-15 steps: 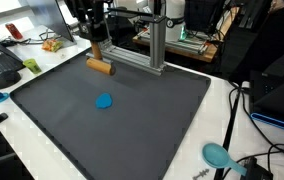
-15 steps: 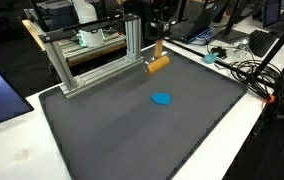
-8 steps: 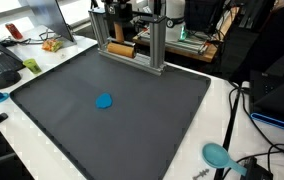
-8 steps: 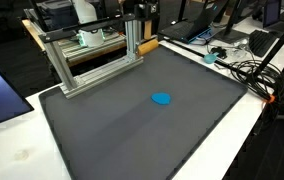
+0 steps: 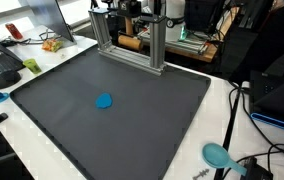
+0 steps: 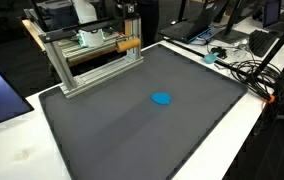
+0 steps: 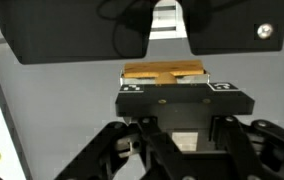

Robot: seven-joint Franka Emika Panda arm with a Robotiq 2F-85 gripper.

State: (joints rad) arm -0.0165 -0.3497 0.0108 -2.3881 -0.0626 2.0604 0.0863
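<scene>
The fingers of the gripper (image 7: 172,90) are pressing in on the upright handle of a small wooden tool (image 7: 162,73), whose round tan crosspiece is hanging below them and sticking out to either side. That hold is probably what is keeping the piece level rather than drooping. In the wrist view the tool is showing just beyond the black finger hardware, under a dark overhanging shape that I cannot identify from this angle. In both exterior views the tool (image 5: 130,42) is hanging in the opening of an aluminium frame (image 5: 158,45), near one upright and above the lower rail. It seems to be carried clear of the metal rather than resting on it, though the view is too small to be sure. The frame is standing at the far edge of a large black mat (image 5: 132,130), where its posts are leaving the middle of the mat open. A flat blue disc (image 5: 104,101) is lying out there, well apart from the frame and the gripper. Off the mat, a teal spoon-like thing (image 5: 217,155) is sitting on the white table near a tangle of cables. As for writing, small white squares are showing on the finger hardware (marks, not letters I can make out), and no brand or label is reading clearly anywhere.
</scene>
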